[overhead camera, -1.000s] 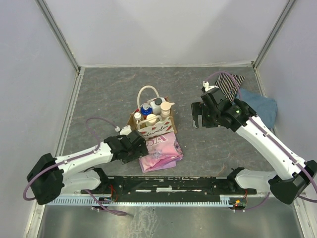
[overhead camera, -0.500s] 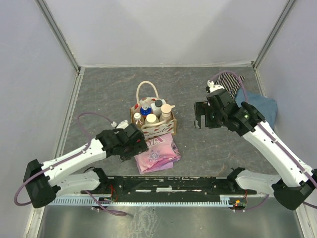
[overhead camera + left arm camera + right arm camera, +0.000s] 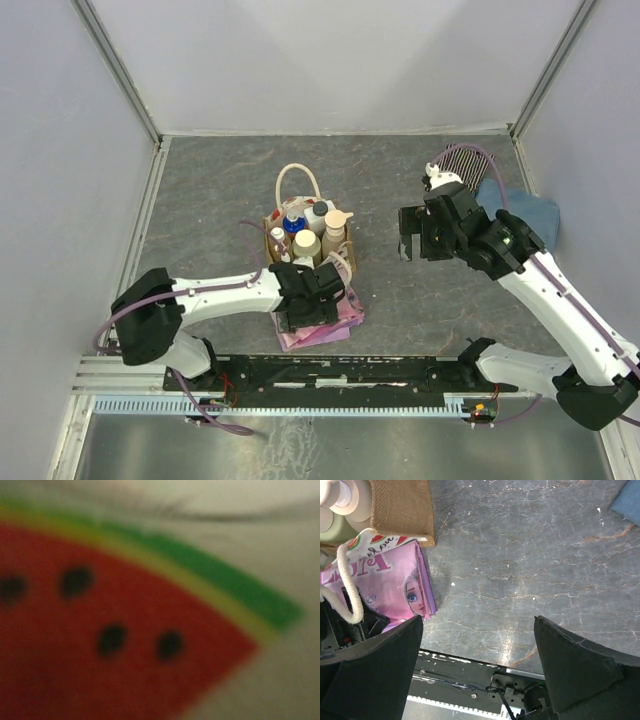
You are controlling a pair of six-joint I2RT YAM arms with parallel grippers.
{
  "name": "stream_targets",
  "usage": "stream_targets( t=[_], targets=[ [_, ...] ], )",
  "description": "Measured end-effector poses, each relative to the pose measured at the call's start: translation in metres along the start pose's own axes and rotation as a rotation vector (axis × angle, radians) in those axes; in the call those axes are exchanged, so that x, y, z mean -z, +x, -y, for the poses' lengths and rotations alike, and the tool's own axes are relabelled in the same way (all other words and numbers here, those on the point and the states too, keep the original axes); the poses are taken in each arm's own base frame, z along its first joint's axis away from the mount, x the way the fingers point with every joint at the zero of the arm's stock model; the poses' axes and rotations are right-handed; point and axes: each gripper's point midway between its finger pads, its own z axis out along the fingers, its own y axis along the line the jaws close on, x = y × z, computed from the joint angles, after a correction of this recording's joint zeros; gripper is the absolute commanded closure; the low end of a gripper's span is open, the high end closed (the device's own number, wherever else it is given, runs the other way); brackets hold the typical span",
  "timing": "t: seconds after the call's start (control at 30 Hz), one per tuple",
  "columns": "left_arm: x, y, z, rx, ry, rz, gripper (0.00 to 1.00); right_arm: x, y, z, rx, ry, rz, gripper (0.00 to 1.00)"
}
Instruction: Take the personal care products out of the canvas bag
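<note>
The canvas bag stands mid-table with its looped handle upright. Several personal care products stand inside it: a beige pump bottle, a white-capped bottle and a blue-pump bottle. My left gripper is pressed up to the bag's near side, over the pink cloth. The left wrist view is filled by the bag's blurred red watermelon print, and its fingers do not show there. My right gripper hangs open right of the bag, above bare table. The right wrist view shows the bag's corner and the pump bottle.
A pink folded cloth lies against the bag's near side, toward the arm bases. A blue cloth and a striped cloth lie at the back right. A black rail runs along the near edge. Grey walls enclose three sides.
My left arm has swung right and forward, bringing its gripper from left of the bag to the bag's near side over the pink cloth. The right gripper drifted slightly right.
</note>
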Motion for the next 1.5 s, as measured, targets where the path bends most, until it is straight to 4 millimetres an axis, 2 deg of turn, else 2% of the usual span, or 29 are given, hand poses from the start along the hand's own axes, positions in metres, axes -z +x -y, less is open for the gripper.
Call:
stream_targets(
  t=[0.2,0.37,0.53,0.73,0.87,1.03,1.17,1.3,1.4,1.5],
  targets=[
    [-0.019,0.006,-0.009,0.004,-0.014,-0.004,0.01,0.01,0.0,0.008,0.006,0.017,0.027,0.0],
    [-0.015,0.002,-0.018,0.11,0.117,0.013,0.01,0.012,-0.001,0.009,0.008,0.015,0.039,0.0],
    [-0.005,-0.004,-0.048,0.237,0.185,0.027,0.01,0.011,-0.001,0.007,0.008,0.002,0.036,0.0],
    [0.006,-0.018,-0.088,0.386,0.134,0.061,0.01,0.005,-0.001,-0.003,0.01,-0.033,0.016,0.0],
    [0.009,-0.017,-0.102,0.416,0.092,0.062,0.02,0.002,-0.001,-0.011,0.016,-0.067,0.006,0.0],
    [0.027,-0.026,-0.097,0.416,0.075,0.075,0.04,-0.001,0.0,-0.029,0.03,-0.154,-0.024,0.0],
    [0.057,-0.047,-0.078,0.39,0.117,0.125,0.05,-0.01,0.004,-0.064,0.038,-0.315,-0.094,0.0],
    [0.085,-0.064,-0.059,0.354,0.187,0.166,0.05,-0.028,0.011,-0.095,0.04,-0.433,-0.188,0.0],
    [0.095,-0.064,-0.055,0.332,0.207,0.158,0.06,-0.043,0.017,-0.106,0.038,-0.459,-0.245,0.0],
    [0.1,-0.059,-0.055,0.303,0.21,0.13,0.07,-0.049,0.021,-0.11,0.038,-0.472,-0.273,0.0]
  ],
)
